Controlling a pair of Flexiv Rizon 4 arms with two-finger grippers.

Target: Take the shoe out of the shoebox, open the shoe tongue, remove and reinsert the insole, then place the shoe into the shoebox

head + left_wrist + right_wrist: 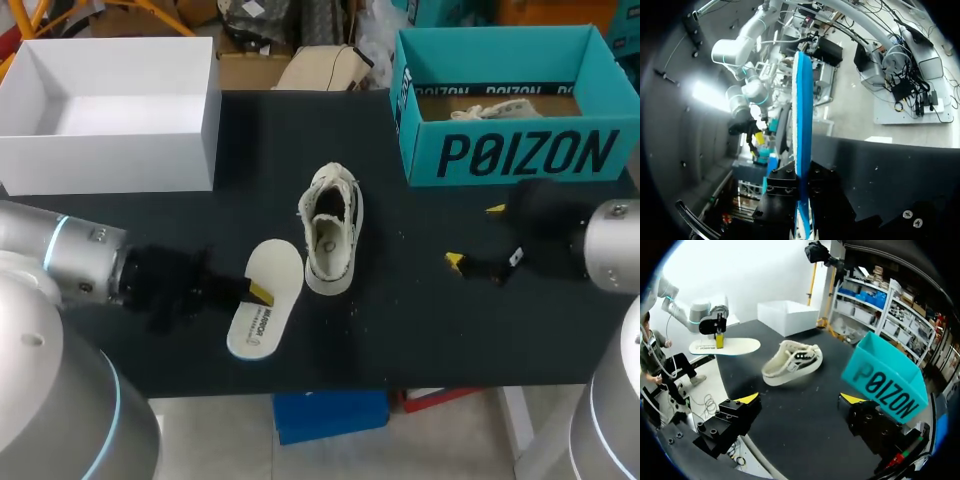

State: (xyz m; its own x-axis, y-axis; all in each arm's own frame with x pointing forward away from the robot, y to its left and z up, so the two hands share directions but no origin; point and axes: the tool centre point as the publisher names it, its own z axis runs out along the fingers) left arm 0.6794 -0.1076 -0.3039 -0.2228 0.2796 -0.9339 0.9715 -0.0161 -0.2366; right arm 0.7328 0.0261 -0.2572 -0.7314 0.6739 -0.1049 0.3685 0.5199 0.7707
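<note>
A cream low-top shoe (331, 228) stands upright on the black table (420, 330), its opening bare. Its white insole (265, 300) is held above the table to the left of the shoe, with my left gripper (258, 293) shut on its edge. In the left wrist view the insole (802, 125) shows edge-on, clamped between the black fingers (782, 187). My right gripper (472, 237) stands open to the right of the shoe, with nothing in it. In the right wrist view, the shoe (792, 360) lies ahead of the right gripper (800, 399), and the insole (725, 346) is beyond it.
The teal shoebox (520, 155) stands open at the back right, with a second shoe inside. A white open box (110, 150) sits at the back left. The table's front edge runs just below the insole.
</note>
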